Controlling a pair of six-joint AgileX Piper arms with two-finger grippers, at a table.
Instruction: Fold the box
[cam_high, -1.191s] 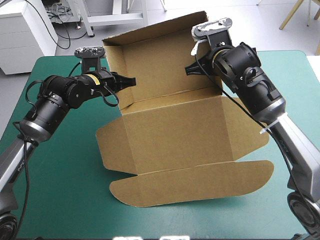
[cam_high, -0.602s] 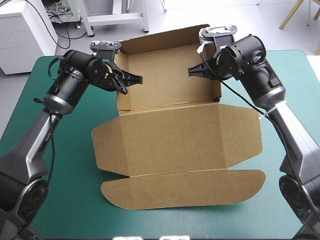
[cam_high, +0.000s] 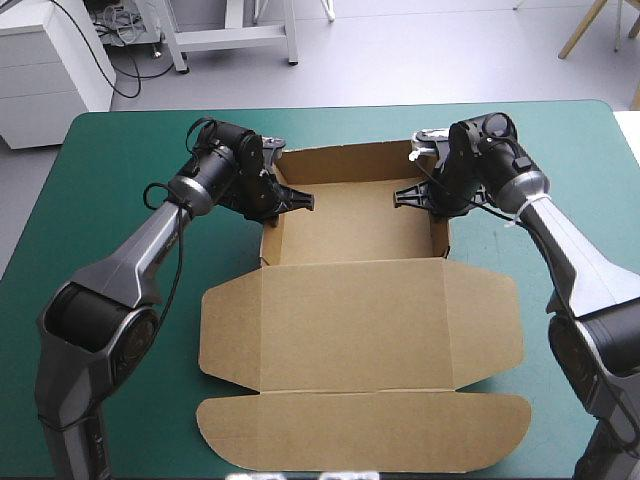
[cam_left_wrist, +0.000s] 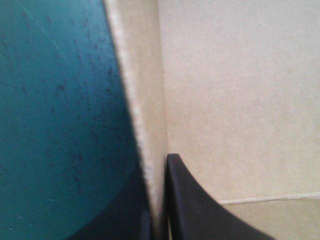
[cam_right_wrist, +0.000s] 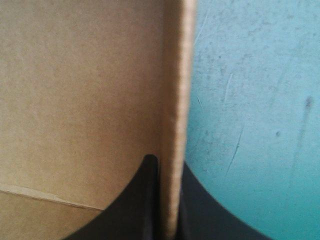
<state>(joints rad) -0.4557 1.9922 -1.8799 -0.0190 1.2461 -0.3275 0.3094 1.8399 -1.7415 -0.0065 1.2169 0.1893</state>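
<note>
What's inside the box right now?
Only the bare brown floor of the box, plus one black finger each from the left gripper and the right gripper, which pinch its side walls. The floor under them is hidden.

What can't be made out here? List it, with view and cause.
- High view: each outer finger of the left gripper and right gripper, hidden by the wrists and the side walls of the box.
- Wrist views: most of the box, cut off by the picture edges.
- High view: the far wall's outer face, behind the wall itself.
</note>
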